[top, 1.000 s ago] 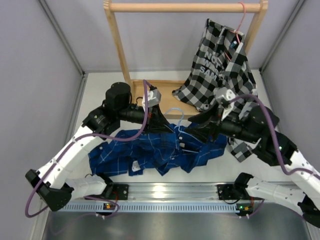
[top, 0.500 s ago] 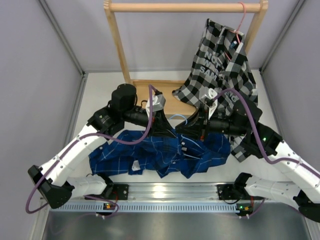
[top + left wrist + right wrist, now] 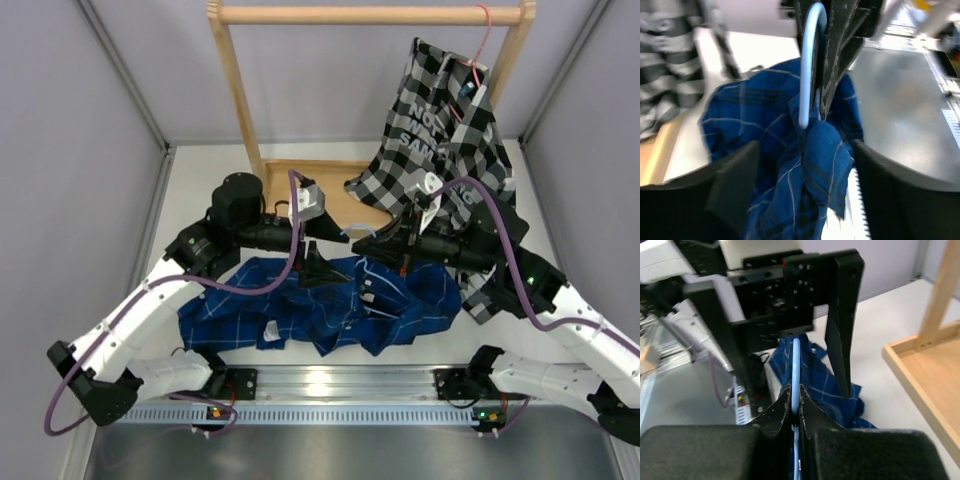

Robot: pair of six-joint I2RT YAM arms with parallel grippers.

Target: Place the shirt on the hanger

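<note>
so the right gripper (image 3: 795, 402) is clamped tight on the thin light-blue hanger (image 3: 796, 365), wire pinched right between its tips. left gripper (image 3: 802, 165) faces it with jaws spread wide, gripping nothing. the hanger wire runs down into a bunched fold of the blue plaid shirt (image 3: 300, 310) that sits between those fingers. rest of the shirt is crumpled mid-table, close to the front rail (image 3: 340, 380). wooden rack tray (image 3: 320, 185) just behind, checked shirt (image 3: 440, 130) crowding the right arm, bare table (image 3: 190, 190) off left
</note>
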